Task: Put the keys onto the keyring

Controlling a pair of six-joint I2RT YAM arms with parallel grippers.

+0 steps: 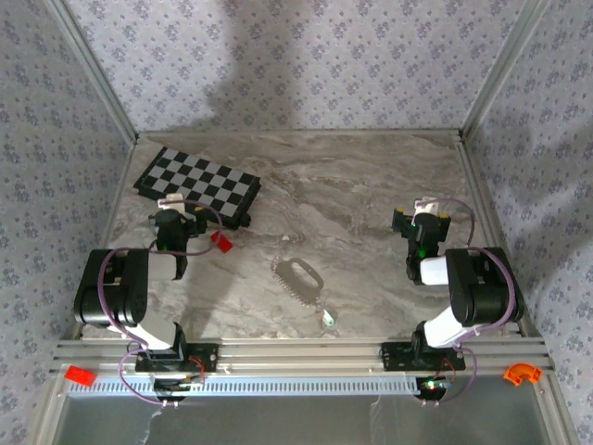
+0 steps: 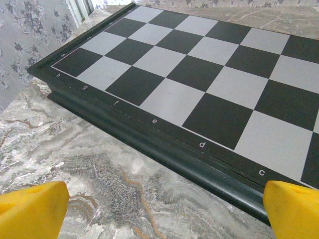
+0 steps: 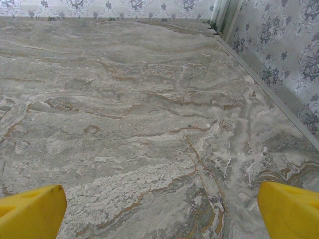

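I judge the job not begun: my left gripper (image 1: 172, 206) hangs wide open and empty by the chessboard (image 1: 197, 184), at ten o'clock on the table (image 1: 371, 176); my right gripper (image 1: 417, 211) gapes likewise at three o'clock, holding nothing; the keyring (image 1: 297, 275) lies flat near the middle, its chain trailing toward five o'clock; the key (image 1: 328, 317) rests at the chain's end, touching or not I cannot tell; next I must pinch that tiny key, a fiddly grasp; nothing here serves as a container, both lie loose.

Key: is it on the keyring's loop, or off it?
Off. The key lies past the end of the chain, apart from the keyring loop. Whether it touches the chain, cannot tell.
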